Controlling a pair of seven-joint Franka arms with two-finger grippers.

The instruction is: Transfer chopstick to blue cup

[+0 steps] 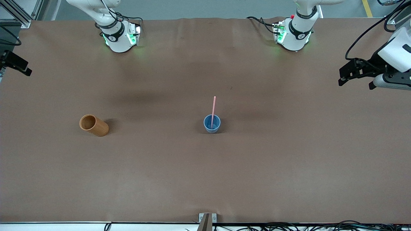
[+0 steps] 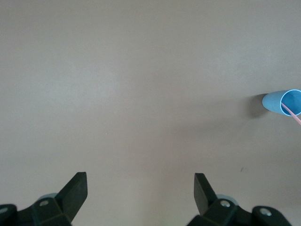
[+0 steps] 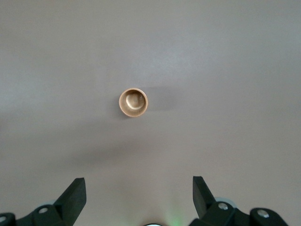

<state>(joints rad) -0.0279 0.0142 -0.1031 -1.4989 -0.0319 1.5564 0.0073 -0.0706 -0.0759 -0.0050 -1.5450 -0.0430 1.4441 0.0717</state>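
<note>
The blue cup (image 1: 215,128) stands upright near the middle of the table. The pink chopstick (image 1: 214,107) stands in it, leaning on the rim toward the robots' bases. Both also show at the edge of the left wrist view, cup (image 2: 274,101) and stick (image 2: 292,112). My left gripper (image 1: 342,77) is open and empty above the left arm's end of the table, far from the cup; its fingers frame bare table in its wrist view (image 2: 141,176). My right gripper (image 3: 138,180) is open and empty, high over the table and looking down on the tan cup; it shows at the edge of the front view.
A tan wooden-looking cup (image 1: 96,126) stands toward the right arm's end of the table, level with the blue cup; it looks empty in the right wrist view (image 3: 133,102). My black right gripper juts into the front view at that end.
</note>
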